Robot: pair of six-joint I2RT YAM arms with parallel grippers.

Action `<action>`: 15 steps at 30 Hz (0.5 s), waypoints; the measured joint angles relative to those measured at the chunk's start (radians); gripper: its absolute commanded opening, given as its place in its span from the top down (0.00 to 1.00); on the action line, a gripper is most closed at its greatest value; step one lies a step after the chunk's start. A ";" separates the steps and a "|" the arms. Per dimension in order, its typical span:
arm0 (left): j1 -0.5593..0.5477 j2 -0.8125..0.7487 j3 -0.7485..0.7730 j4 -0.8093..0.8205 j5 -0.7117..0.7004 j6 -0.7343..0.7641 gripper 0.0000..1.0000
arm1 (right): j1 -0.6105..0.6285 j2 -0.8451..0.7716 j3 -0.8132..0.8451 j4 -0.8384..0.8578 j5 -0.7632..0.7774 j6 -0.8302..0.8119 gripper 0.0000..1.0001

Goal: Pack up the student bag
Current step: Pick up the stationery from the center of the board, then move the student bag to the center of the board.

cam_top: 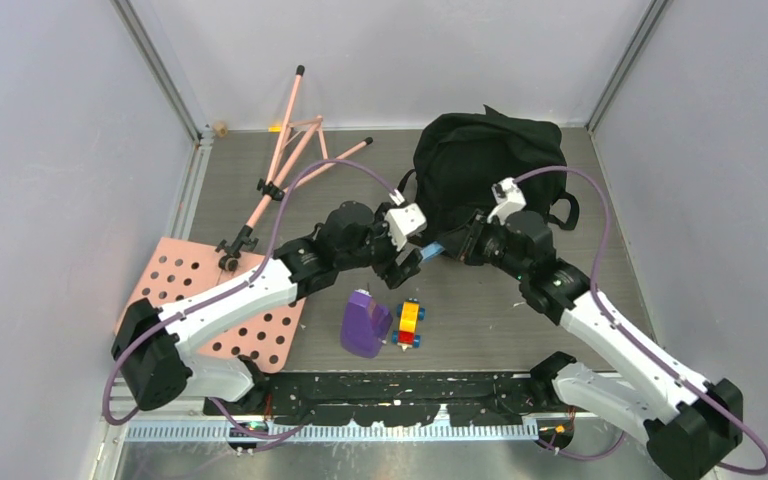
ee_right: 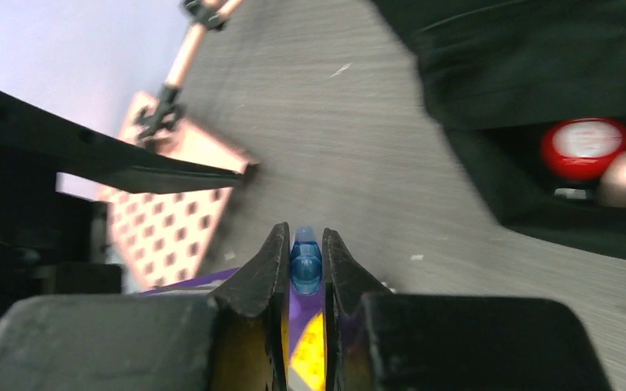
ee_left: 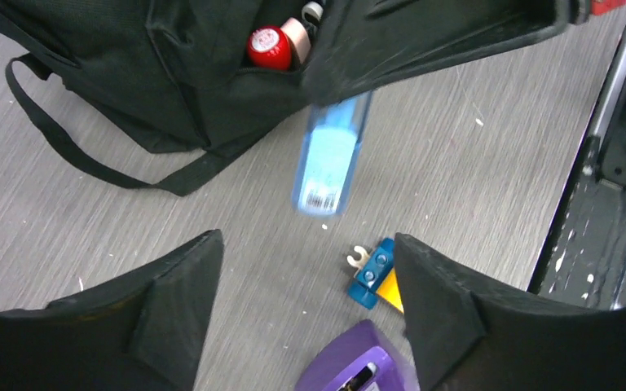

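The student bag (cam_top: 490, 165), a large floppy black backpack, lies at the back right with its opening facing the arms. In the left wrist view the bag (ee_left: 171, 73) shows a red-capped item (ee_left: 269, 47) inside its opening. My right gripper (cam_top: 448, 248) is shut on a translucent blue tube (cam_top: 432, 250) just in front of the bag. The tube's end shows between the shut fingertips in the right wrist view (ee_right: 306, 265), and in the left wrist view it (ee_left: 330, 159) hangs above the table. My left gripper (cam_top: 405, 268) is open and empty, just left of the tube.
A purple container (cam_top: 365, 322) and a red, yellow and blue toy block stack (cam_top: 409, 323) sit in front of the grippers. A pink pegboard (cam_top: 215, 300) lies at the left, with pink rods (cam_top: 285, 150) behind it. A black rail (cam_top: 400, 385) runs along the near edge.
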 measured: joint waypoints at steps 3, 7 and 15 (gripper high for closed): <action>0.000 0.033 0.049 0.000 -0.019 -0.077 0.15 | 0.000 -0.086 0.003 -0.095 0.174 -0.092 1.00; 0.000 0.095 0.105 0.046 -0.048 -0.204 0.14 | 0.000 -0.165 0.010 -0.171 0.427 -0.211 0.99; 0.016 0.313 0.144 0.235 -0.152 -0.504 0.18 | -0.002 -0.141 -0.014 -0.120 0.674 -0.367 1.00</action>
